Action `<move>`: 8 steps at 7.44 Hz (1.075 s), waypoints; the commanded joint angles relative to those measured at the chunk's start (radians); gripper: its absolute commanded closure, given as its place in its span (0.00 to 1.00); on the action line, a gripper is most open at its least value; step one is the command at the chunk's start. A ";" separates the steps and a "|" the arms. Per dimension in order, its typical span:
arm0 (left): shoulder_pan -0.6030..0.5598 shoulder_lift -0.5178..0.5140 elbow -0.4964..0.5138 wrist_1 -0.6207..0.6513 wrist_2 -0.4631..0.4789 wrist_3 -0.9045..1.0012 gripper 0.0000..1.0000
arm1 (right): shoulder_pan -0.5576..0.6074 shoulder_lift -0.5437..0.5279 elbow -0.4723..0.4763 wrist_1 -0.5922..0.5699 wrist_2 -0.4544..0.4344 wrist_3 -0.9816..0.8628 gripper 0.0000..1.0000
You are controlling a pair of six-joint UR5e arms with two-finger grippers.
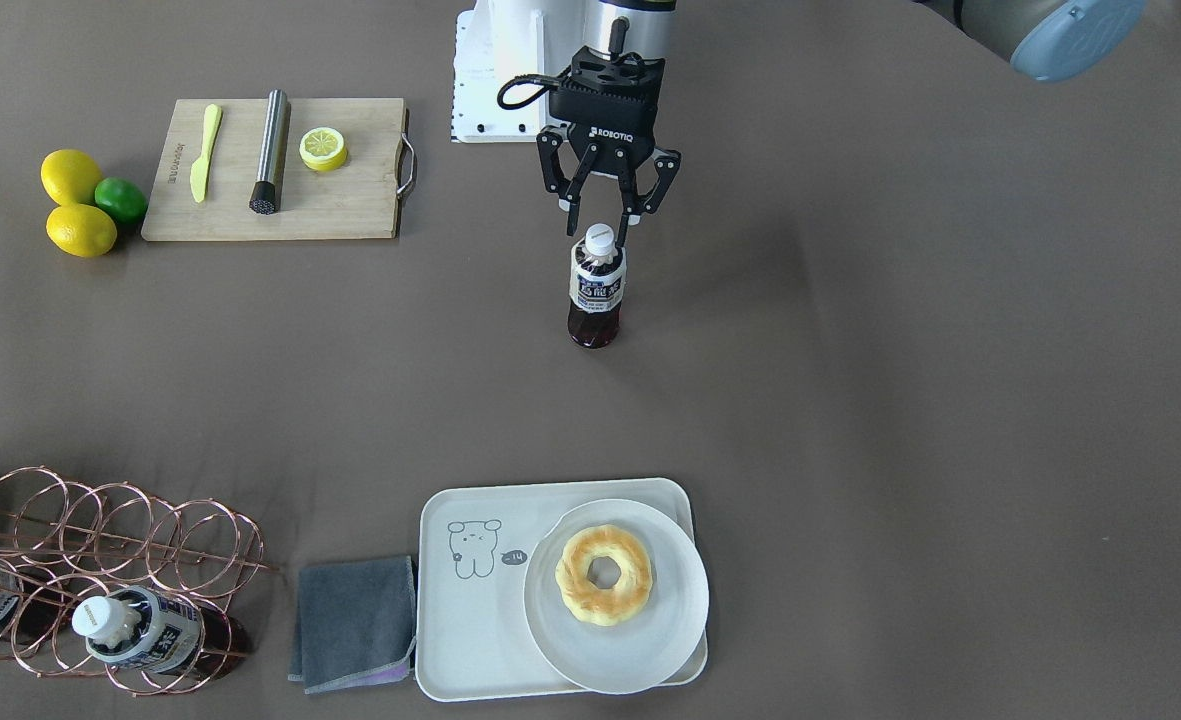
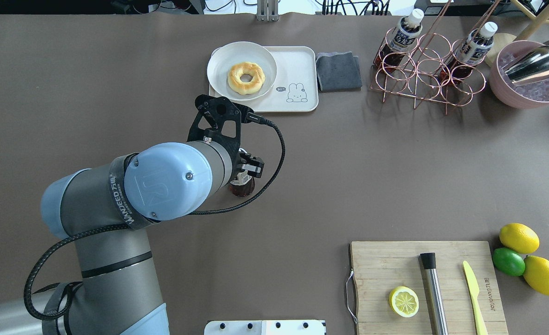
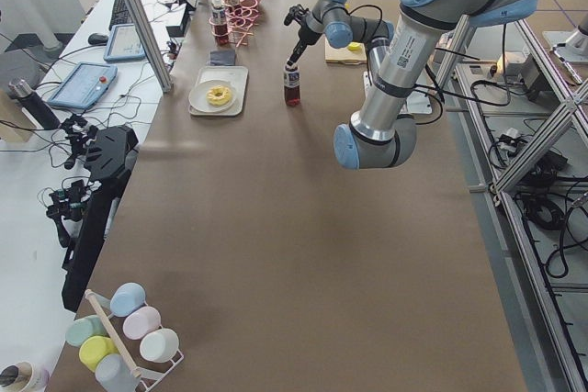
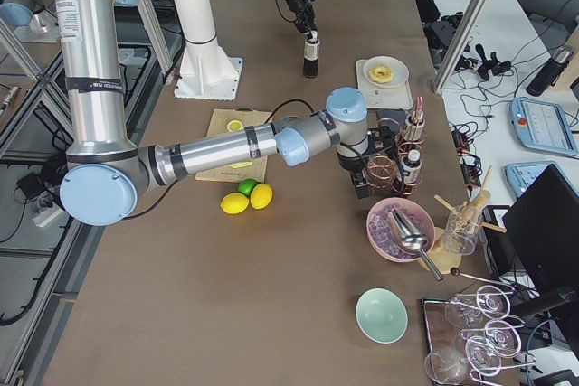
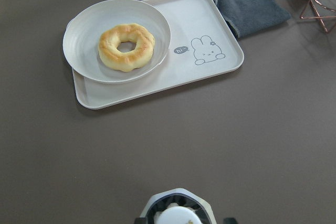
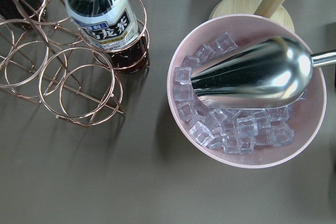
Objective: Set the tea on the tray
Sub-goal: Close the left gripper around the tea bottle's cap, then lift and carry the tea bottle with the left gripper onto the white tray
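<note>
The tea [image 1: 597, 285], a small bottle of dark red-brown liquid with a white cap, stands upright on the table's middle, apart from the tray. My left gripper [image 1: 601, 232] hangs straight over it, open, with its fingers on either side of the cap. The cap [image 5: 178, 217] shows at the bottom of the left wrist view. The cream tray [image 1: 470, 620] lies at the operators' edge, its rabbit-drawing half bare. My right gripper [image 4: 364, 178] hovers by the copper rack and it is open.
A white plate [image 1: 550, 650] with a doughnut [image 1: 605, 575] fills the tray's other half. A grey cloth [image 1: 355, 620] lies beside the tray. A copper rack [image 1: 100, 560] holds two identical bottles [image 1: 140, 630]. A pink ice bowl [image 2: 506, 93], a cutting board [image 1: 350, 200] and lemons [image 1: 70, 175] are farther off.
</note>
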 commanded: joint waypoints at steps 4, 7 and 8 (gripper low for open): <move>-0.002 -0.011 0.002 -0.002 -0.003 -0.003 1.00 | 0.001 -0.001 -0.001 0.000 0.000 0.002 0.00; -0.109 -0.082 0.017 0.023 -0.139 -0.002 1.00 | 0.001 -0.001 0.001 0.000 0.000 0.003 0.00; -0.151 -0.138 0.072 0.029 -0.144 0.000 1.00 | 0.000 -0.001 0.001 0.000 0.002 0.003 0.00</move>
